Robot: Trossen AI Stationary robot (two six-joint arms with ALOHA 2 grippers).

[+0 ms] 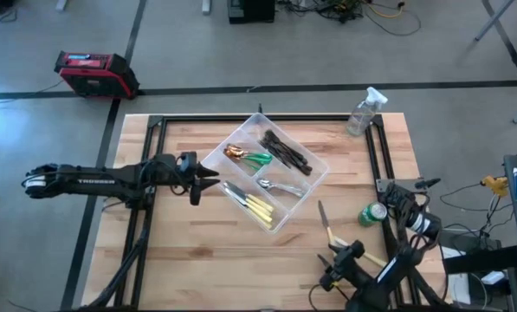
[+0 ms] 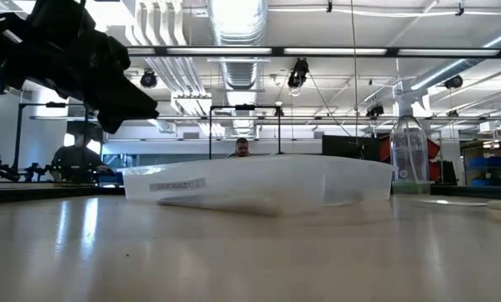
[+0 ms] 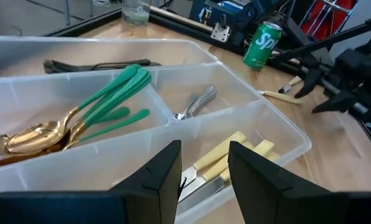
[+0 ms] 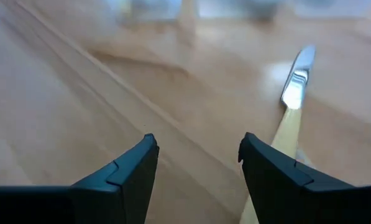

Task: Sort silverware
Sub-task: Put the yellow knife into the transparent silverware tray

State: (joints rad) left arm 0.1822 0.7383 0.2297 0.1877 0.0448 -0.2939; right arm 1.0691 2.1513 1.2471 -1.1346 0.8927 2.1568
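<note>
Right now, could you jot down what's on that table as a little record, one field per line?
Tray: clear divided organizer, mid-table
Inside: dark forks; green-handled gold spoons; silver spoon; cream-handled knives
Loose: two cream-handled knives on the wood, outside the tray
Left hand: open, empty, at the tray's edge
Right hand: open, empty, beside the loose knives
Other: green can, spray bottle

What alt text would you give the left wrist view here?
The left pincer, open and empty, hovers at the edge of a clear divided tray holding green-handled gold spoons, a silver spoon, dark forks and cream-handled knives. Beyond stand a green can and the right arm.
</note>
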